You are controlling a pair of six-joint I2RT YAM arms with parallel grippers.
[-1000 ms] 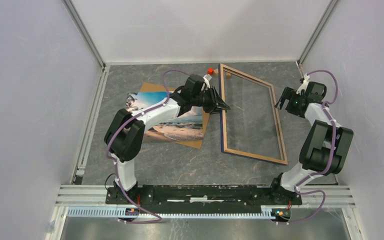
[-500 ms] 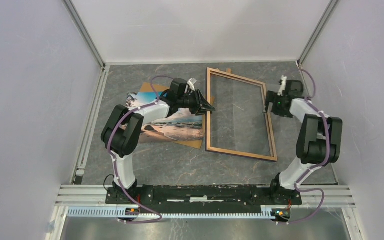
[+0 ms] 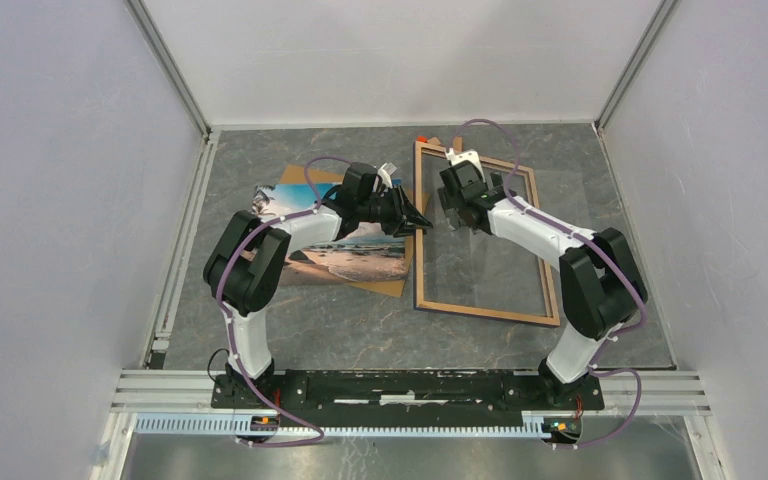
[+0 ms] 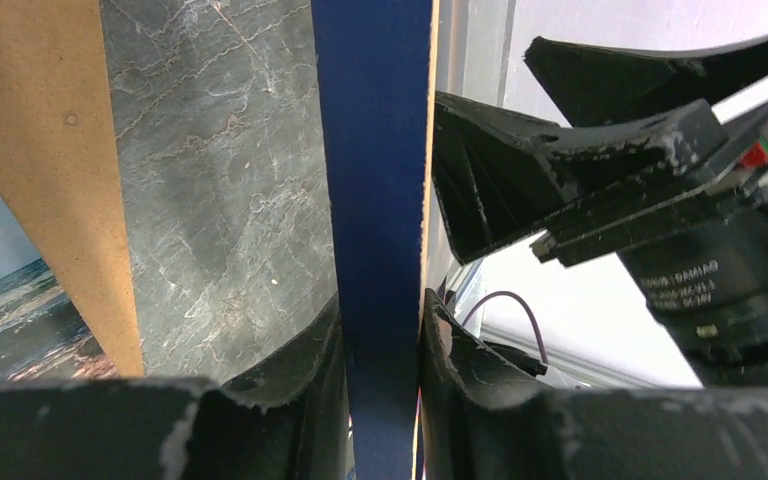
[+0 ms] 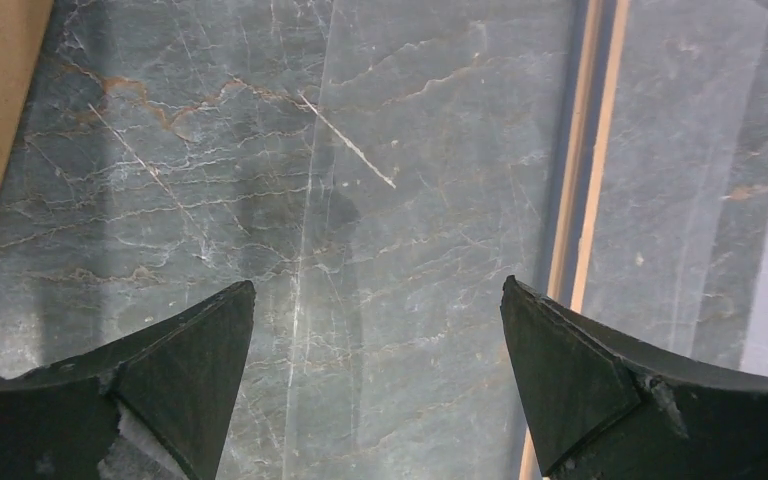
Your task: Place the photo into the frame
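Since your left gripper (image 3: 422, 220) is clamped on the left rail of the frame (image 3: 485, 313), probably to steady it beside the photo (image 3: 355, 258), your right gripper (image 3: 458, 215) hovers wide apart above its middle, free to help.

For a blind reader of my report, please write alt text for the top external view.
The left gripper is closed on the rail of the frame nearest the photo, and the right gripper hangs open above the frame's far half. The beach photo lies on a brown backing board beside the frame, not yet inside it.
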